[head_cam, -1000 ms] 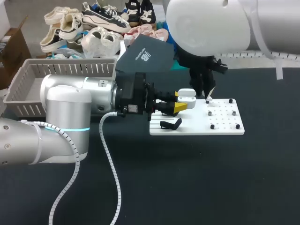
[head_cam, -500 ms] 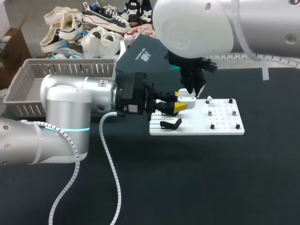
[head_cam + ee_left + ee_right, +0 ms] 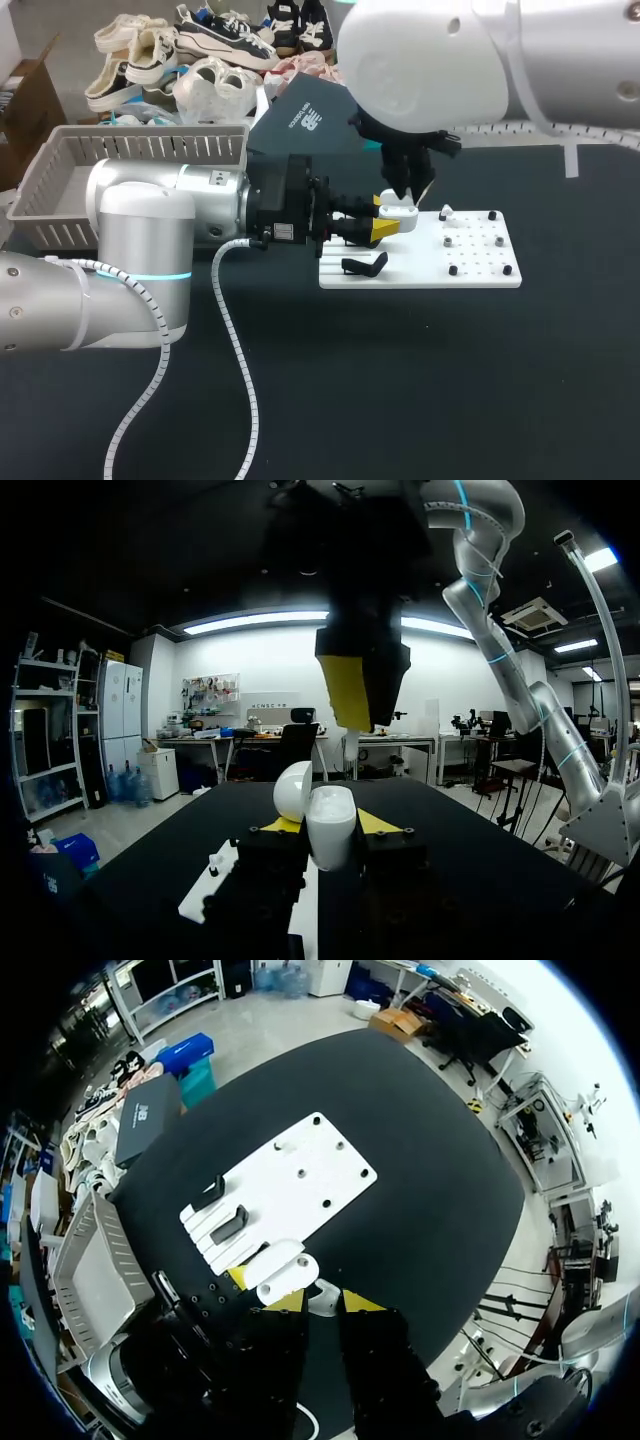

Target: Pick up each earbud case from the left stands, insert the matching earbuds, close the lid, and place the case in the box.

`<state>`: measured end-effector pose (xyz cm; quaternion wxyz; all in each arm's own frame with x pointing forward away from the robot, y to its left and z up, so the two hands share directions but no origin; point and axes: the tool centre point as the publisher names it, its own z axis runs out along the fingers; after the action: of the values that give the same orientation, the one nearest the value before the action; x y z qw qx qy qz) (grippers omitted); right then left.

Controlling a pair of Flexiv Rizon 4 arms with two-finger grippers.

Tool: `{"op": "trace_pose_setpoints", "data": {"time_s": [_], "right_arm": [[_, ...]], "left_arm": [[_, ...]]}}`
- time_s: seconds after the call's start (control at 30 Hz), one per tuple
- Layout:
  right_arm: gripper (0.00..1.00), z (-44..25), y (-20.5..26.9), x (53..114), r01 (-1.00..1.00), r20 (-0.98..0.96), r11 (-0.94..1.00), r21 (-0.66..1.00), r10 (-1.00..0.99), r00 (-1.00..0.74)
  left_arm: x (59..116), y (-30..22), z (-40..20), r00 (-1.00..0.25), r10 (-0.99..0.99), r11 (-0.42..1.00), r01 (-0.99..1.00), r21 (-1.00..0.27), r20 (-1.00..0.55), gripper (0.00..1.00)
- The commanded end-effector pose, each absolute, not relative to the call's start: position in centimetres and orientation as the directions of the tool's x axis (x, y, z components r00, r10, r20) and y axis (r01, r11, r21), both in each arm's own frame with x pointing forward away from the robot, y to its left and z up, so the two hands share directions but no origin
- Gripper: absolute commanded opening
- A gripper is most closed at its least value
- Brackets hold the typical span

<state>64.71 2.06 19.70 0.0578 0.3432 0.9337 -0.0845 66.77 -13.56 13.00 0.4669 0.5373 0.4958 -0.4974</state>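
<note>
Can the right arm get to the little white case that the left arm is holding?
Probably yes. The left arm's fingers grip the white case with its lid open, and the right arm hangs right above it, with nothing in between that I can see.

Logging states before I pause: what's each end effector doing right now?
Left end effector: closed on the open earbud case.
Right end effector: closed on a small white earbud.
</note>
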Motion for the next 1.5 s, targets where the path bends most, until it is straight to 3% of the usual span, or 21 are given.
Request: {"op": "trace_pose_setpoints", "data": {"time_s": [0.03, 1.5], "right_arm": [[0.0, 19.4, 2.3, 65.2, 0.65, -0.165, 0.75, -0.124, 0.63, -0.759], [0.0, 17.7, 2.0, 66.1, 0.617, -0.153, 0.777, -0.125, 0.6, -0.785]], "left_arm": [[66.9, -13.6, 13.0, 0.014, 0.069, -0.076, 0.997, 0.008, -0.998, 0.0], [66.9, -13.6, 13.0, 0.014, 0.069, -0.076, 0.997, 0.008, -0.998, 0.0]]}}
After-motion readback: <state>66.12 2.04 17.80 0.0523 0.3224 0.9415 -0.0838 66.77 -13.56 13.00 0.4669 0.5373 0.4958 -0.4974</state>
